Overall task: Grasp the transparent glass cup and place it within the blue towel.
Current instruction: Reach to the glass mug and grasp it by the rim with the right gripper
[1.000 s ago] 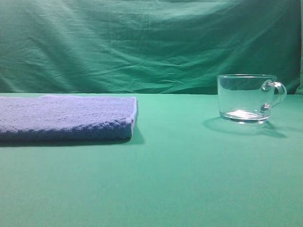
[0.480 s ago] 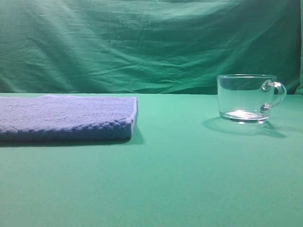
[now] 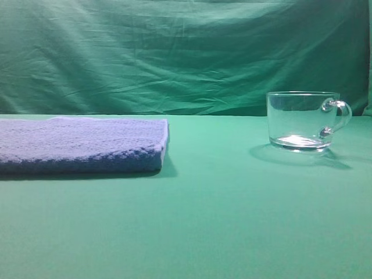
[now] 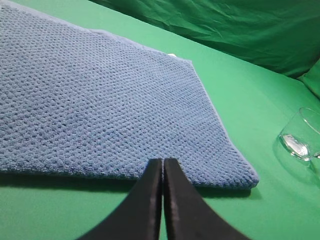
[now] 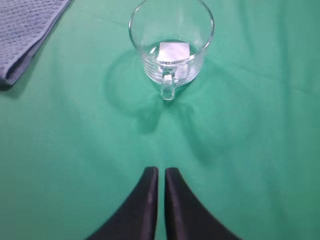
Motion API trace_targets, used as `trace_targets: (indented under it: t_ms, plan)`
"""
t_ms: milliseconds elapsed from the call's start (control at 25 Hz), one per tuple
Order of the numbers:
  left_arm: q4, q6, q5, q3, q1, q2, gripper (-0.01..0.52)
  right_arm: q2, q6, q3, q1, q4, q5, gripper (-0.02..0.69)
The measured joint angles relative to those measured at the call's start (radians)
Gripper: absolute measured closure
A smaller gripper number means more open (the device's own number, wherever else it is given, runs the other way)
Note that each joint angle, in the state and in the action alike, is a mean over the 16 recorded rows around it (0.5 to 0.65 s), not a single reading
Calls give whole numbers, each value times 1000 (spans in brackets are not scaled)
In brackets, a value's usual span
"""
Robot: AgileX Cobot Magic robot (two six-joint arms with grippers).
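Note:
The transparent glass cup (image 3: 302, 121) stands upright on the green table at the right, its loop handle pointing right. In the right wrist view the cup (image 5: 171, 42) is straight ahead with its handle turned toward my right gripper (image 5: 161, 170), which is shut and empty well short of it. The blue towel (image 3: 81, 145) lies flat at the left. In the left wrist view the towel (image 4: 100, 100) fills most of the frame; my left gripper (image 4: 163, 161) is shut and empty at its near edge. The cup's edge (image 4: 300, 137) shows at the right. Neither gripper appears in the exterior view.
A green cloth (image 3: 221, 192) covers the table and a wrinkled green backdrop (image 3: 174, 52) hangs behind it. A corner of the towel (image 5: 25, 35) shows at the upper left of the right wrist view.

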Motion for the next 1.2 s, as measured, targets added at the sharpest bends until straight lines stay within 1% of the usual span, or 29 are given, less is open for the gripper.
trace_targets:
  t_ms: [80, 160, 240, 360, 640, 720, 800, 880, 960, 1040, 1200]
  plan:
    - [0, 0, 0, 0, 0, 0, 514, 60, 9, -40, 27, -16, 10, 656]
    - [0, 0, 0, 0, 0, 0, 514, 116, 22, -73, 54, -34, 14, 644]
    - [0, 0, 0, 0, 0, 0, 514, 167, 38, -100, 79, -53, 15, 608]
    - [0, 0, 0, 0, 0, 0, 514, 237, 64, -132, 105, -73, 9, 513]
    - [0, 0, 0, 0, 0, 0, 514, 383, 90, -176, 114, -60, -40, 235]
    - [0, 0, 0, 0, 0, 0, 514, 421, 89, -181, 114, -50, -69, 173]
    - [0, 0, 0, 0, 0, 0, 514, 457, 85, -184, 114, -40, -104, 134]
    - [0, 0, 0, 0, 0, 0, 514, 491, 79, -185, 114, -30, -144, 123]
    - [0, 0, 0, 0, 0, 0, 514, 523, 71, -185, 115, -22, -185, 145]
    - [0, 0, 0, 0, 0, 0, 514, 551, 63, -185, 115, -16, -225, 198]
    - [0, 0, 0, 0, 0, 0, 514, 598, 34, -186, 115, -11, -291, 334]
